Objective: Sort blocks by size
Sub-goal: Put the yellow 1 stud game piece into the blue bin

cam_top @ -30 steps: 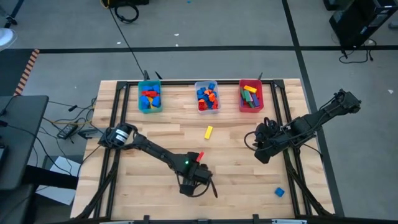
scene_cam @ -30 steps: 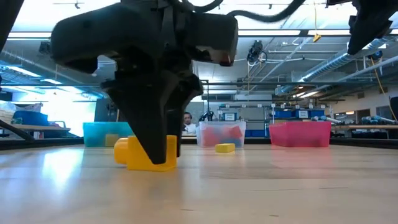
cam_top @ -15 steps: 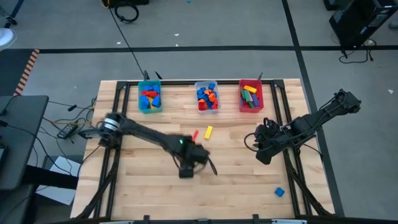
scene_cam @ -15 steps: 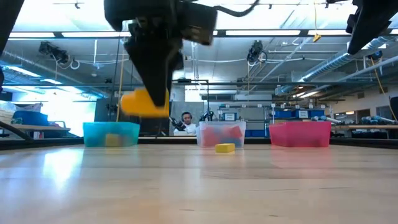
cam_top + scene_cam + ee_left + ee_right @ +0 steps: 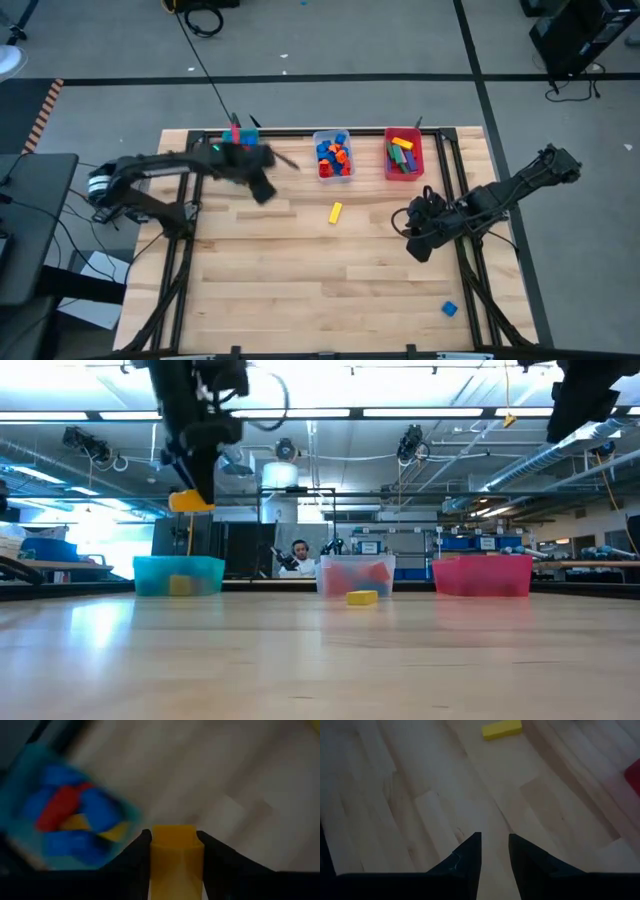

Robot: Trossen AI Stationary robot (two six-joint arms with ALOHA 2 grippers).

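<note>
Risk first, at the upper left of the high view: yellow block (image 5: pixel 177 851) clamped between the left gripper (image 5: pixel 262 187) fingers, carried high near the teal bin (image 5: pixel 240 168), may drop short of or beyond the bin wall if released while the arm is mid-swing; judged from the blur in the left wrist view. Could also land in the wrong bin by size, since the teal bin already holds blue, red and yellow pieces. In the low view, same block (image 5: pixel 190 502) at upper left, hanging well above the teal bin (image 5: pixel 179 573).

Left arm pose: stretched from the frame's left edge across toward the bin row, wrist pointing down.

Centre: clear bin (image 5: pixel 333 156) filled with blue and orange pieces; loose yellow bar (image 5: pixel 335 211) on the table just below it, still unsorted.

Right: red bin (image 5: pixel 403 153), then the right gripper (image 5: pixel 419 246) waiting over bare wood, fingers narrow with a small gap, holding nothing. Lower right: small blue cube (image 5: pixel 450 309), far from everything, easily overlooked.
</note>
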